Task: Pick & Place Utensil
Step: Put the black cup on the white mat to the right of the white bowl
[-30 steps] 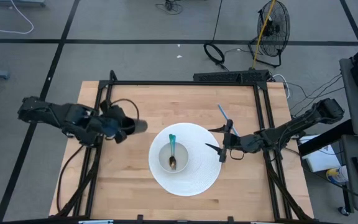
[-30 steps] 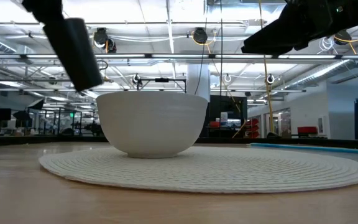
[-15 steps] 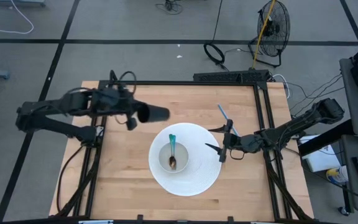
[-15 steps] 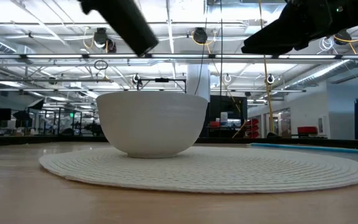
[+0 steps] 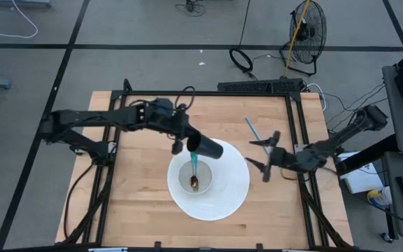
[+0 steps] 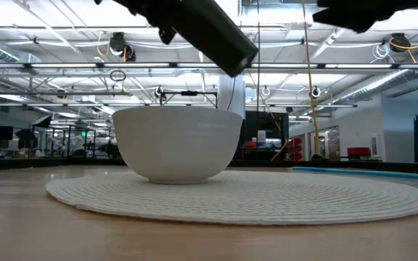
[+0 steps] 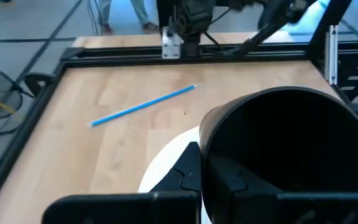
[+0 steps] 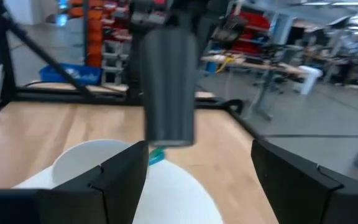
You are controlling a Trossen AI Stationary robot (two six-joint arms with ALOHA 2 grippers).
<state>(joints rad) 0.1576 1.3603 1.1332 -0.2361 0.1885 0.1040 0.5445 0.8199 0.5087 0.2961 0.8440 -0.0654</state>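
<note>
My left gripper (image 5: pixel 189 145) is shut on a black cup (image 5: pixel 208 148), held in the air over the far edge of a white bowl (image 5: pixel 184 175). The cup (image 6: pixel 212 32) tilts, its base lower and toward the table's right. The bowl stands on a round white woven mat (image 5: pixel 224 197) and holds a spoon with a teal handle (image 5: pixel 194 166). My right gripper (image 5: pixel 257 154) is open, raised over the mat's right edge. Its wrist view faces the cup (image 8: pixel 166 87) and the bowl (image 8: pixel 86 165). My left gripper holds the black cup by its rim (image 7: pixel 205 146), with one finger (image 7: pixel 229 180) inside the mouth and one finger (image 7: pixel 188 171) outside the wall. It comes at the cup from the table's left, slanting down. The cup is lifted clear, its mouth toward the wrist.
A thin blue stick (image 5: pixel 252 130) lies on the wood beyond the mat's far right side, also seen as a blue stick (image 7: pixel 143 106) in the left wrist view. A black metal frame (image 5: pixel 208 93) borders the table. Bare wood lies left of and in front of the mat.
My left gripper has carried the black cup from near the table's left edge toward the right and upward, ending over the bowl, and the cup has tipped with its base down to the right. My right gripper has drawn back a little toward the right edge and risen.
</note>
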